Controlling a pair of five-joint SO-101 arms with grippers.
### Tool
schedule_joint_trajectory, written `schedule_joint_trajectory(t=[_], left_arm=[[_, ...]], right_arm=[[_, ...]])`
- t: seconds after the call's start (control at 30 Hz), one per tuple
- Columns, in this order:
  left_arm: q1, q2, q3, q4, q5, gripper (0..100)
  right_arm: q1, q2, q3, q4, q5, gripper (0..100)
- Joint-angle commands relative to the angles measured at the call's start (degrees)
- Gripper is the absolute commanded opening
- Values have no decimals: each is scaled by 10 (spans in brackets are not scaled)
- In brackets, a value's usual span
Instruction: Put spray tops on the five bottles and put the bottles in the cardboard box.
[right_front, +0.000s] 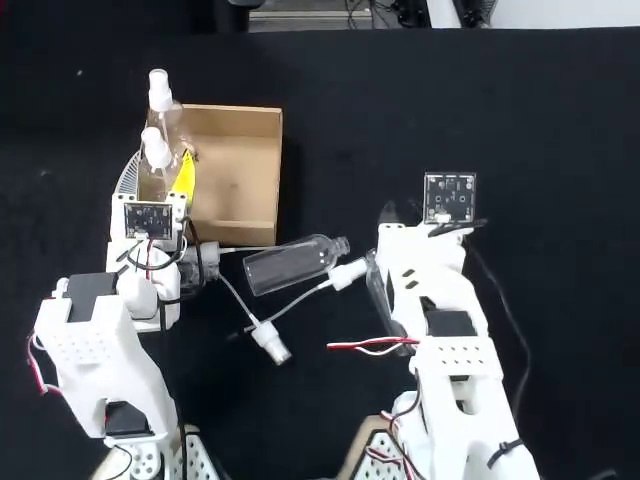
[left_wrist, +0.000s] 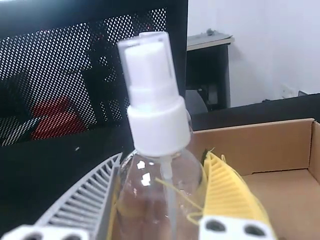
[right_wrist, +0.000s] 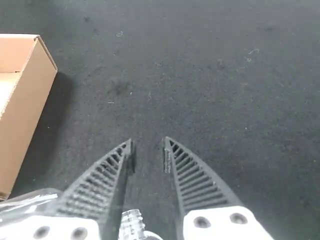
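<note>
The left hand (left_wrist: 162, 157) grasps a capped bottle (left_wrist: 150, 195), the cardboard box (left_wrist: 270, 145) just beyond it; we judge the bottle light, slick and thin-walled, so we grip its body, never the spray top (left_wrist: 152, 100); the right hand (right_wrist: 148, 150) hangs released, an uncapped bottle (right_front: 295, 262) lying near it.

The black cloth surface (right_wrist: 225, 75) is matt and faintly napped, flecked with pale lint. The brown cardboard box (left_wrist: 260, 150) is dull, flat paperboard with no shine. The clear plastic bottle (left_wrist: 150, 205) is glossy and catches bright highlights; its white plastic spray top (left_wrist: 152, 110) is smooth with a soft sheen. The left gripper (left_wrist: 164, 156) is matt ribbed plastic, grey and yellow — the right gripper (right_wrist: 148, 150) the same in dark grey. The white plastic arm shells (right_front: 440, 265) look matt.
</note>
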Motion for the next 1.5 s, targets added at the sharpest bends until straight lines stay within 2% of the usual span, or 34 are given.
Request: schedule_joint_trajectory(t=[0.0, 0.07, 0.23, 0.4, 1.27, 1.47], left_arm=[[-8, 2, 10, -3, -4, 186], [-8, 2, 10, -3, -4, 207], [-8, 6, 10, -3, -4, 339], [-8, 4, 10, -3, -4, 311], [-28, 0, 13, -4, -5, 311], [-28, -83, 51, 2, -4, 311]], right_arm=[[10, -23, -4, -14, -4, 83], [10, -23, -5, -14, -4, 82], [10, -23, -5, -14, -4, 81], [10, -23, -5, -14, -4, 81], [10, -23, -6, -14, -4, 81], [10, -23, -7, -14, -4, 81]])
